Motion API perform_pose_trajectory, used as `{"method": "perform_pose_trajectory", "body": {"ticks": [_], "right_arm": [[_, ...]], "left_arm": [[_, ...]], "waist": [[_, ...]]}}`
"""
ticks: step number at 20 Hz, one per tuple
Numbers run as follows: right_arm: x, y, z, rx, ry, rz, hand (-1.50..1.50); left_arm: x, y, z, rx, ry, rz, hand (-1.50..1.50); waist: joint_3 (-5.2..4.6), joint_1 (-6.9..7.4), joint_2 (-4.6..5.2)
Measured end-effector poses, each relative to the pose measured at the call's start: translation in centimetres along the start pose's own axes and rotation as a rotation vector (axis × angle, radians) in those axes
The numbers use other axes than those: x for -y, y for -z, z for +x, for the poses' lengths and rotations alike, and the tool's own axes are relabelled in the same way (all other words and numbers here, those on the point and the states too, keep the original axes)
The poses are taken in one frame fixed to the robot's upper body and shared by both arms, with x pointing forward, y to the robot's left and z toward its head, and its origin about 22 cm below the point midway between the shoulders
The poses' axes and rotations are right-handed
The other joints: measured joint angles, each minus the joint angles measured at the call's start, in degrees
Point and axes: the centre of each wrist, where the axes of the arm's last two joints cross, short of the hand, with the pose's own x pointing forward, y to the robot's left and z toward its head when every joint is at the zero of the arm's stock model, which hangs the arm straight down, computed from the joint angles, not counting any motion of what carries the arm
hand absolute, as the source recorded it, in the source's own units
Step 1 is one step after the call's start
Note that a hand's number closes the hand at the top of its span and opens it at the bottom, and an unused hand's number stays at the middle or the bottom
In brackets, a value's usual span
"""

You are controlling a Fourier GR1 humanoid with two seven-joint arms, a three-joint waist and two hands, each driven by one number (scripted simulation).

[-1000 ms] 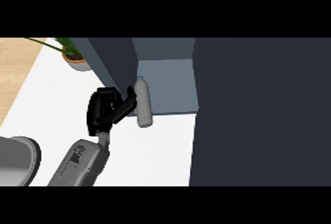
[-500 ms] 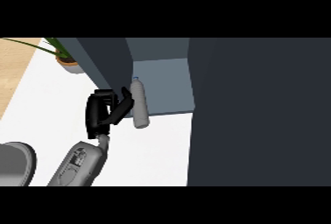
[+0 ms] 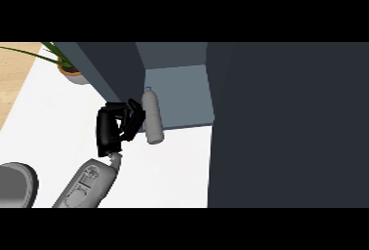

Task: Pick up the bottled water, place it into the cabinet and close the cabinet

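The bottled water [image 3: 153, 118] looks like pale, translucent plastic with a smooth, slightly matt skin and a small blue cap. The left hand [image 3: 116, 128] beside it is black with a soft gloss, like hard plastic; its forearm [image 3: 88, 183] is smooth light grey with dark printed outlines. The cabinet [image 3: 176, 97] shows flat, matt grey-blue panels. The counter [image 3: 65, 122] is plain matt white. The plant pot [image 3: 73, 74] looks pale grey-white, with a brownish band at the rim.
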Motion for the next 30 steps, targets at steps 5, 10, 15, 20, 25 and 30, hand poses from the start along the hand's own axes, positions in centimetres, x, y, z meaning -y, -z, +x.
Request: {"method": "perform_pose_trajectory", "body": {"ticks": [5,10,15,20,25,30], "right_arm": [[0.0,0.1,-0.1,-0.001,-0.001,0.003,-1.50],[0.1,0.2,-0.1,0.001,0.002,0.003,-1.50],[0.1,0.1,0.0,0.006,-0.001,0.010,-1.50],[0.0,0.2,-0.2,0.005,0.004,0.003,-1.50],[0.2,0.0,-0.1,0.005,-0.001,0.002,-1.50],[0.3,-0.1,0.1,0.019,-0.014,-0.005,-1.50]], "left_arm": [[0.3,0.0,-0.3,0.035,0.082,0.011,-1.50],[0.7,-0.3,-0.4,0.072,0.128,0.001,-1.50],[1.2,-0.6,-0.4,0.062,0.136,0.006,-1.50],[1.3,-0.7,-0.5,0.077,0.155,-0.012,-1.50],[1.5,-0.6,-0.2,0.064,0.108,-0.066,-1.50],[1.6,-0.6,0.1,0.043,0.006,-0.118,-1.50]], "waist": [[0.10,-0.06,-0.06],[0.14,0.04,-0.10],[0.12,-0.33,-0.03],[0.19,-0.17,0.04],[-0.04,0.44,0.30],[-0.27,1.05,0.54]]}}
